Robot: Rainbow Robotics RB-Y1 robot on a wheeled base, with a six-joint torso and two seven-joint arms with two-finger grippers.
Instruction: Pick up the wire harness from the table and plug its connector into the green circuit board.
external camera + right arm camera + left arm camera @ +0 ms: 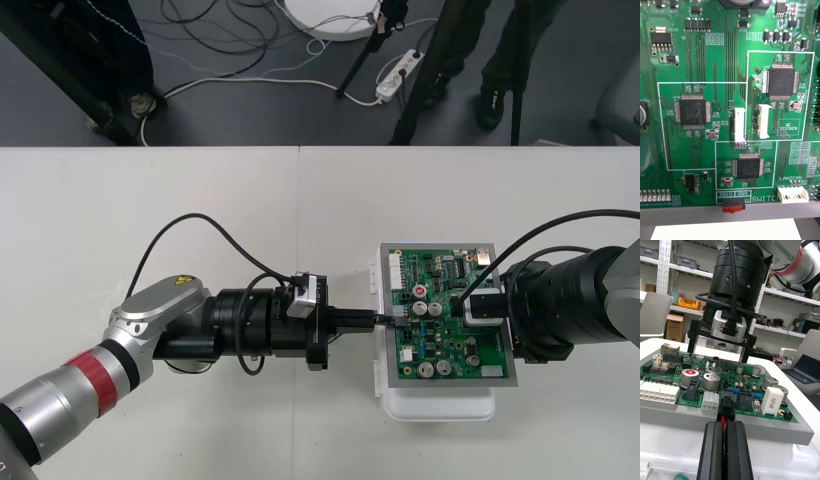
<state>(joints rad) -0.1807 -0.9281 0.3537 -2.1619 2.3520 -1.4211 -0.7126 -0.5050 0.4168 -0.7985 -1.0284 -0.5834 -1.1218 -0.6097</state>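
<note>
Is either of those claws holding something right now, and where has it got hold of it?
The left gripper holds the wire harness by its wires, just behind the black plug at the green circuit board's edge.

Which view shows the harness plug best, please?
Left wrist view: the harness plug stands large just past the left claw, at the green board. Front view makes it a speck; right wrist view faces chips.

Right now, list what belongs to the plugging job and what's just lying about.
Job: green circuit board on white base; red-wired harness with small black plug; left gripper, jaws shut on it; right gripper at the board's edge.
Lying about: white power strip, pale floor cable.
</note>
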